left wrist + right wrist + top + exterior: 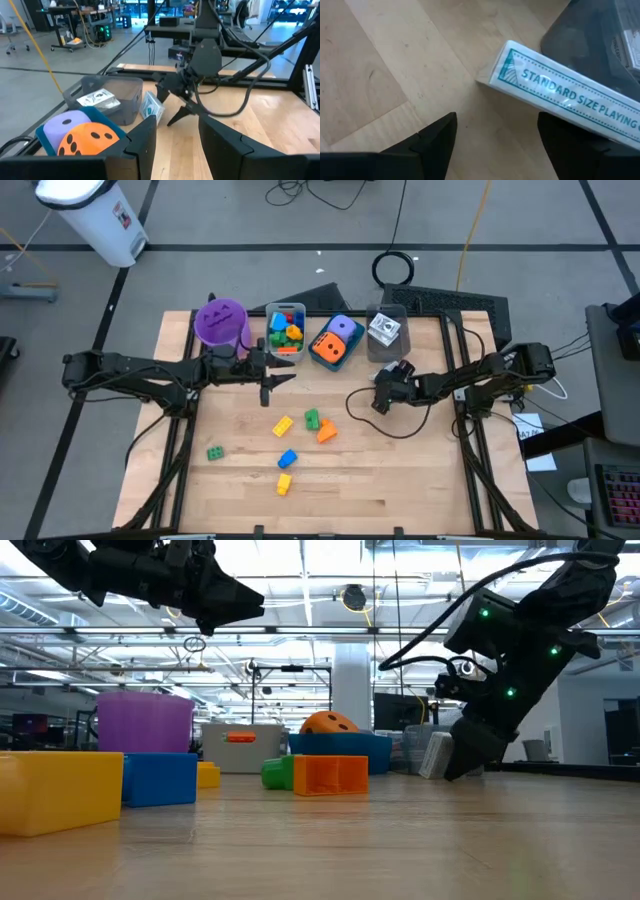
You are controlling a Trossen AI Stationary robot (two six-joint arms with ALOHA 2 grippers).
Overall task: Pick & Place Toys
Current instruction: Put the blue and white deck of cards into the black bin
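Loose bricks (300, 438) lie unsorted at centre-bottom of the surface (420, 470), while right hand (383, 402), fingers apart and empty, hovers beside a card box (560, 97) leaning on the grey bin (386, 330), probably lining up a grasp; left hand (272, 383), narrowly parted, waits near the bins.

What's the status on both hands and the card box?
Right hand open, low beside card box. Left hand open, empty, raised near bins. Card box leans on grey bin.

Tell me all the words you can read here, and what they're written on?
"STANDARD SIZE PLAYING", cut off at the picture's edge: on the white box leaning against the grey bin.
Print on the white box inside the grey bin: too blurred to read.
White container label: too small to read.
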